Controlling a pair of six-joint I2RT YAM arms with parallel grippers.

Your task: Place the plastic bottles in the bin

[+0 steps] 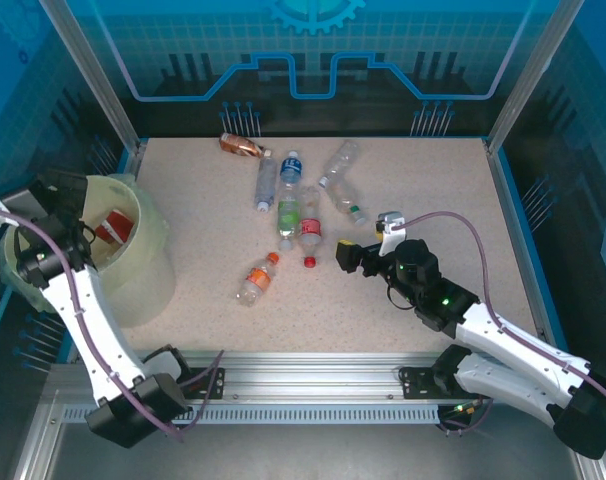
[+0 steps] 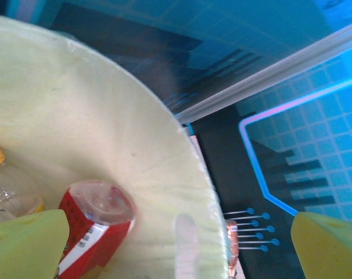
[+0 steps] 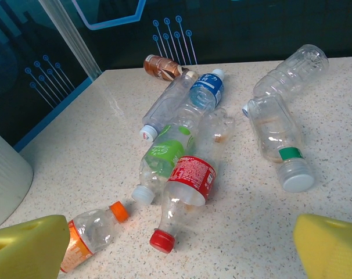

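— Where did the left gripper (image 2: 176, 253) stand?
— Over the large round pale yellow-green bin (image 1: 148, 275), jaws wide apart, holding nothing. Inside lay a red-labelled clear plastic bottle (image 2: 93, 224) and, I think, an orange-capped one (image 2: 4, 183), half hidden.
— And the right gripper (image 3: 179, 250)?
— Spread open too, empty, high over the speckled beige table (image 1: 433, 200), to the right of a red-capped bottle (image 3: 89, 235). Other bottles (image 3: 164, 154) lay clustered beyond it.
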